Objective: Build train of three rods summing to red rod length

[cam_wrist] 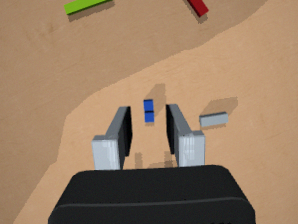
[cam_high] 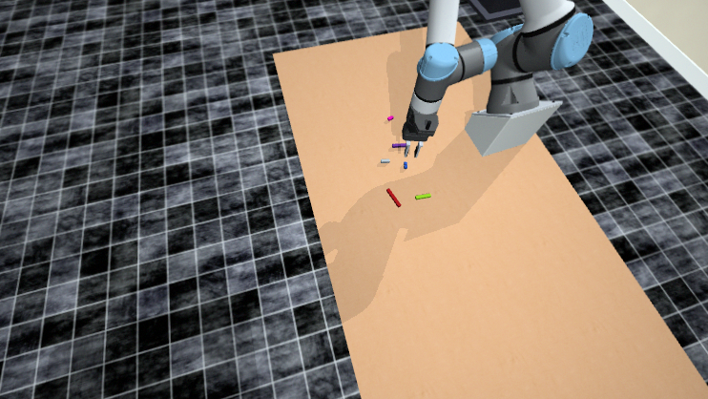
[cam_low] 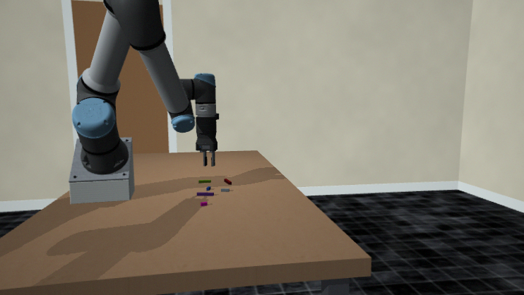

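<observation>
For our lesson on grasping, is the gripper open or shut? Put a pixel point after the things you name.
Open: the gripper's (cam_high: 412, 151) (cam_low: 208, 164) (cam_wrist: 149, 107) fingers stand apart, nothing between them.

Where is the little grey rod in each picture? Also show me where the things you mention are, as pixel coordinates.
Top: the grey rod (cam_high: 385, 160) (cam_low: 224, 190) (cam_wrist: 213, 119) is a bit above the middle, left of the blue rods (cam_high: 405, 166) (cam_low: 207, 188) (cam_wrist: 148, 105).
Exterior: below the middle, right of the blue rods.
Wrist: at the right, beside the gripper's (cam_high: 412, 151) (cam_low: 208, 164) (cam_wrist: 149, 112) fingers.
Shared landmark: the red rod (cam_high: 393, 198) (cam_low: 227, 181) (cam_wrist: 198, 6), above right, below or above it? Look: top, below; exterior and wrist, above.
</observation>
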Action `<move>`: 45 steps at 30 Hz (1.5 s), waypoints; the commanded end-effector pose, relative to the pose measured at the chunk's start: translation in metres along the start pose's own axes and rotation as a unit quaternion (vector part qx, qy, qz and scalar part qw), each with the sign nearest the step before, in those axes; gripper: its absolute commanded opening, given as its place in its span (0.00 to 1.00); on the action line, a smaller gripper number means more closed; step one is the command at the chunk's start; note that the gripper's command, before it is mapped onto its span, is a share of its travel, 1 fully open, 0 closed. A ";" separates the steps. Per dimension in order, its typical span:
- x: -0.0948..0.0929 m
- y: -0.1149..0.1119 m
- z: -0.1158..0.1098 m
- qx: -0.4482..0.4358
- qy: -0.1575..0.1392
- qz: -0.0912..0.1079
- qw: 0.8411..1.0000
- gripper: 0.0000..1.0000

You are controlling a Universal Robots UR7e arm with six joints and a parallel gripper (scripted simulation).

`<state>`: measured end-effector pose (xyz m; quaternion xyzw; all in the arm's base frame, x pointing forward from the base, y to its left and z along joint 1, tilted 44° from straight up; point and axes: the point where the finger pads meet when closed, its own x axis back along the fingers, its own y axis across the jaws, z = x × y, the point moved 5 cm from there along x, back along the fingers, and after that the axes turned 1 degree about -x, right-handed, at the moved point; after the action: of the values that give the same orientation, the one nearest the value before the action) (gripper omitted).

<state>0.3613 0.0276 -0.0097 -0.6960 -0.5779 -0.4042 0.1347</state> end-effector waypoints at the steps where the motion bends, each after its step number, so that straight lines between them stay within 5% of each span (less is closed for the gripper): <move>1: 0.001 0.000 0.000 0.000 0.000 0.000 1.000 1.00; 28: 0.000 0.000 0.002 -0.009 0.000 0.000 1.000 1.00; 45: -0.002 -0.006 0.026 -0.139 0.002 0.001 0.990 1.00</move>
<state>0.3650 0.0389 -0.0229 -0.7045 -0.5373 -0.4580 0.0721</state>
